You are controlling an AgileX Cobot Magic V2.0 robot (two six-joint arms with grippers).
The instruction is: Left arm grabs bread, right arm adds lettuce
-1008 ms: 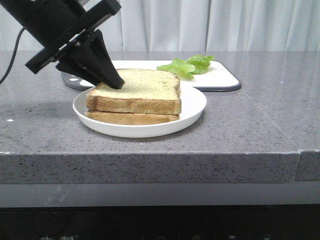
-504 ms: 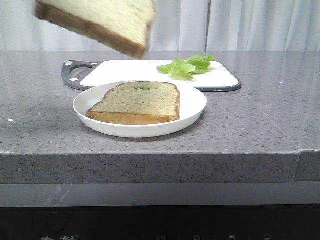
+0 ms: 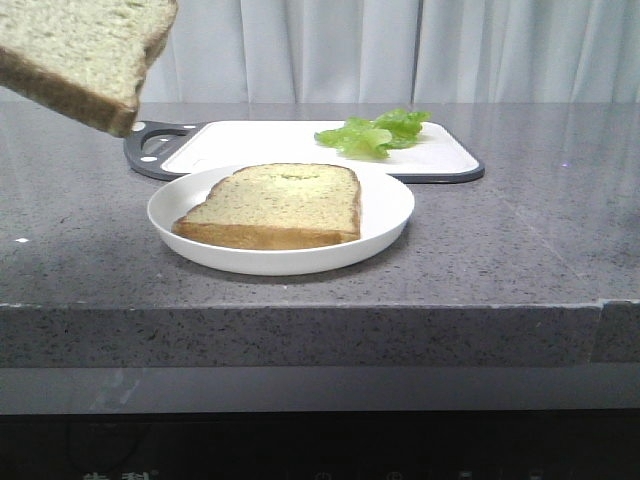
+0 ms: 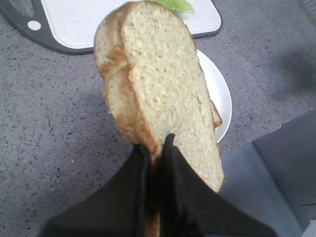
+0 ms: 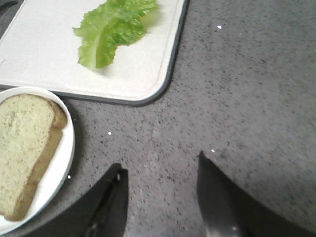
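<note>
Brown-crusted bread (image 4: 158, 84) pinched by left gripper (image 4: 157, 148), high above plate (image 3: 390, 215).

My left gripper (image 4: 157, 148) is matte black, clamped on the bread (image 4: 163, 89) — toast-brown crust, pale tan face with a faint green tinge. The lettuce (image 5: 112, 29) is bright green on a white cutting board (image 5: 39, 54) rimmed dark grey. The plate (image 3: 385, 215) is white — the counter (image 3: 520, 240) speckled grey.
</note>
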